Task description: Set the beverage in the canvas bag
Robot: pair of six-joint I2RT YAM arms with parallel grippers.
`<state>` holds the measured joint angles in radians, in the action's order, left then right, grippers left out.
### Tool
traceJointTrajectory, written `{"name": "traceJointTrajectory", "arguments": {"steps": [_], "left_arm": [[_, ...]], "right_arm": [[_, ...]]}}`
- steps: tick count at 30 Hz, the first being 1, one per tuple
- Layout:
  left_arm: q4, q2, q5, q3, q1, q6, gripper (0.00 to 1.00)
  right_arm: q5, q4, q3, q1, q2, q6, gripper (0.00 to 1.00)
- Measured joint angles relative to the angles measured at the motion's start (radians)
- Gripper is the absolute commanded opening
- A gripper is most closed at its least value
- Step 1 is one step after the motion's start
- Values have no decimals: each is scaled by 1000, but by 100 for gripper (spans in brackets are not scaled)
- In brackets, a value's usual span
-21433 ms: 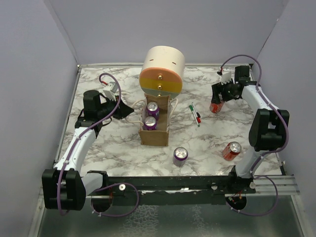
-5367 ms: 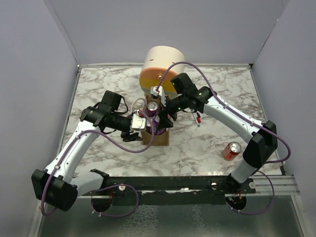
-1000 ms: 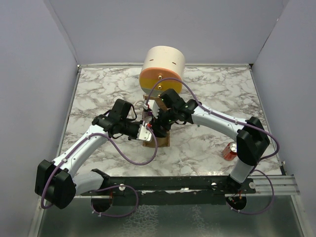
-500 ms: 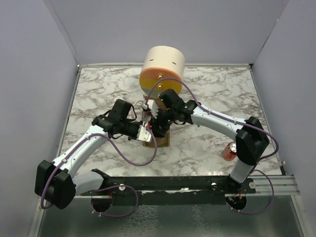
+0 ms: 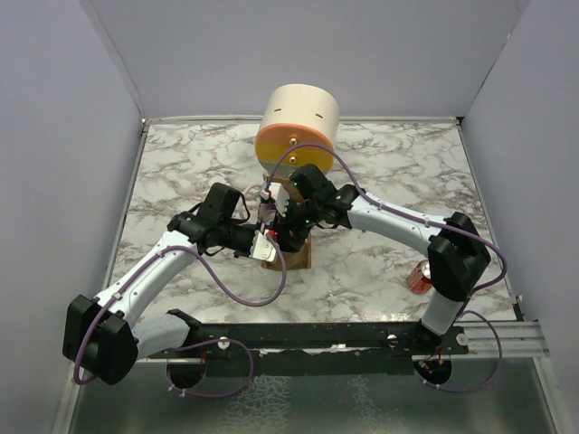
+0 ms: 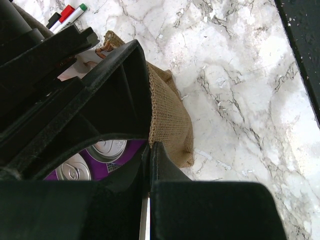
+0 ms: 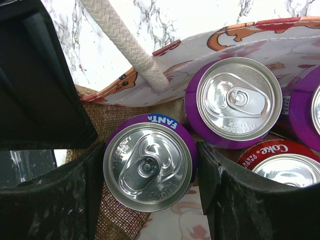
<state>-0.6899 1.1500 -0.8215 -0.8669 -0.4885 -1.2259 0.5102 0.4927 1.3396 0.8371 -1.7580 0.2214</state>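
The white marble surface [image 5: 181, 154] carries the canvas bag [image 5: 299, 257] at its middle, just in front of a cream cylinder [image 5: 298, 122]. The left gripper [image 6: 150, 146] is pinched tight on the bag's burlap wall. The right gripper [image 7: 150, 172] holds a purple Fanta can [image 7: 148, 162] in the bag's mouth, beside another purple can [image 7: 239, 100] and a red Coke can [image 7: 285, 170].

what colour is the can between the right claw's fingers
Purple with a silver top: the Fanta can in the right claw. It shows best in the right wrist view.
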Motion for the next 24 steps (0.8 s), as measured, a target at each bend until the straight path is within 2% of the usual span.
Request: {"name": "traceJointTrajectory", "arguments": {"steps": [10, 16, 21, 24], "left_arm": [[-1, -3, -2, 6, 0, -3, 0], [-2, -3, -4, 8, -5, -4, 0], [-2, -3, -5, 9, -5, -5, 0], [-3, -3, -5, 10, -5, -5, 0]], "right_arm": [[-1, -52, -36, 8, 0, -5, 15], [-1, -90, -66, 8, 0, -8, 29], [-6, -94, -69, 11, 0, -7, 46], [-9, -93, -69, 13, 0, -5, 52]]}}
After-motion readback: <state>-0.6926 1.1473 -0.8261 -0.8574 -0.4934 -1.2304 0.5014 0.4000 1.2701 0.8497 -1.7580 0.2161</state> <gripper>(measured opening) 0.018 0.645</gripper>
